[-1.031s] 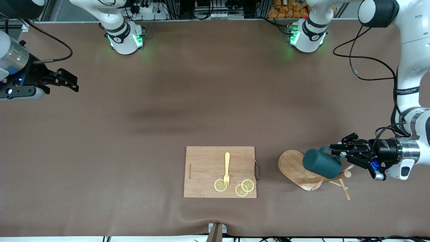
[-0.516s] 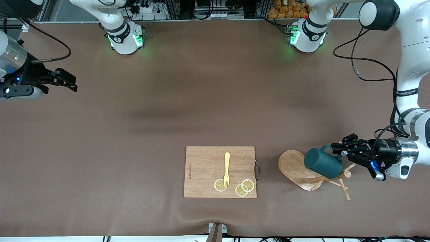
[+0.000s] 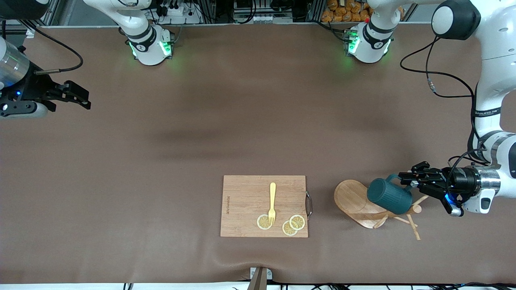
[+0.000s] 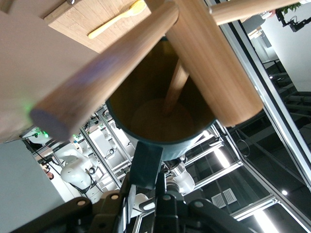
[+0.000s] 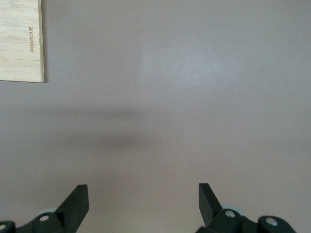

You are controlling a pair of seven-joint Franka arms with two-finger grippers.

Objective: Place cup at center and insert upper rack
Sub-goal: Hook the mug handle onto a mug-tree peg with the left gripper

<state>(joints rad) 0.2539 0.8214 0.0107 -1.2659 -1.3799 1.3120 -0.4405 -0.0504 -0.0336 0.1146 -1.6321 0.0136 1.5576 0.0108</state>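
While gripped, cup [image 3: 388,196] overlaps rack [image 3: 358,204].

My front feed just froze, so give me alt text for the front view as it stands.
The left gripper is shut on the handle of the teal cup, holding it over the upright wooden mug tree toward the left arm's end of the table. Beside the tree, a cutting board carries a yellow fork and lemon slices. The right gripper waits open.

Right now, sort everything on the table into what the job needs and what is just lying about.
Job:
- cup, held by its handle in the left gripper
- upper rack, on the upright mug tree

Lying about:
- cutting board
- yellow fork
- lemon slices
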